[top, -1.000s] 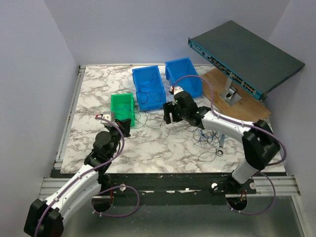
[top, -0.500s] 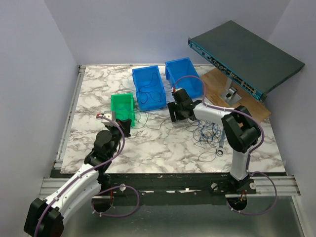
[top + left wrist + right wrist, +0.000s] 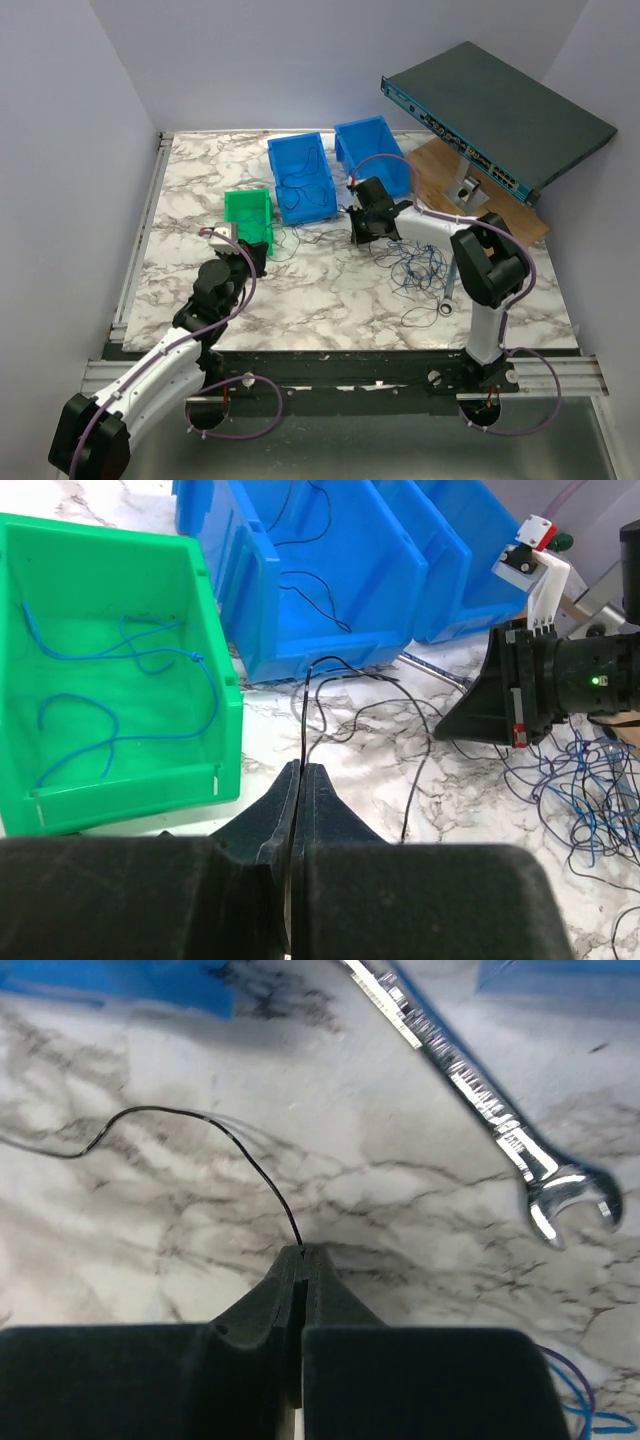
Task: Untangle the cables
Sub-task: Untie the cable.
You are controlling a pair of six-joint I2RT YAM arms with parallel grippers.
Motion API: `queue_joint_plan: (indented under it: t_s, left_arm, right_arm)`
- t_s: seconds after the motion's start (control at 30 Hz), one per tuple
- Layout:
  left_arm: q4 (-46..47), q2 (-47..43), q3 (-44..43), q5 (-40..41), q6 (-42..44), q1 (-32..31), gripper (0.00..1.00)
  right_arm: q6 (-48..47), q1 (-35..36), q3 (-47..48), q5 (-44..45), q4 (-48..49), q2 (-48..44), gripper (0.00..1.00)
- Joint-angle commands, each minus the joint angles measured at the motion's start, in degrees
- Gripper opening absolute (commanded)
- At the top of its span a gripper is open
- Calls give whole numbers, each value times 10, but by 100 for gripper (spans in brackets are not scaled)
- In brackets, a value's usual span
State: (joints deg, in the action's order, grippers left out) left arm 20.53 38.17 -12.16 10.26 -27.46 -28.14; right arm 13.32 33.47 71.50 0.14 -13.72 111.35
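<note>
**A:** Where are the cables to be found?

**B:** Most of the cables (image 3: 420,268) are seen as a blue and dark snarl on the marble table (image 3: 300,300), to the right of centre. A dark strand (image 3: 305,715) is led off from that side toward the bins.

**A:** How is it held?

**B:** It is pinched between the pressed-together fingers of the left gripper (image 3: 302,772), just in front of the green bin (image 3: 215,630). A dark wire end (image 3: 240,1155) is likewise nipped in the tightly closed tips of the right gripper (image 3: 303,1255). Whether one wire is gripped by both cannot be told.

**A:** Why two grips?

**B:** Probably so that a single wire can be drawn clear without the whole snarl being dragged along.

**A:** And the bins?

**B:** A blue wire (image 3: 130,652) is laid in the green bin, and dark ones in the blue bin (image 3: 350,645), so sorting by colour is suggested. A wrench (image 3: 470,1090) is left untouched nearby.
</note>
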Motion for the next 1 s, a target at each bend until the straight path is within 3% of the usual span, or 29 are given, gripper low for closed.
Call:
queue_joint_plan:
  t_s: [0.0, 0.27, 0.4, 0.63, 0.97]
  left_arm:
    - [28, 27, -25, -59, 11, -2, 0]
    - [100, 67, -25, -181, 17, -2, 0]
    - [124, 92, -29, -218, 11, -3, 0]
    - [131, 130, -43, -252, 9, -3, 0]
    - [152, 168, -59, -310, 4, -6, 0]
  right_arm:
    - [16, 16, -18, -94, -11, -65, 1]
    - [41, 40, -40, -189, 35, -196, 1]
    - [47, 41, -70, -200, 47, -207, 1]
    - [97, 41, -145, -292, 179, -276, 1]
    - [121, 41, -154, -335, 193, -285, 1]
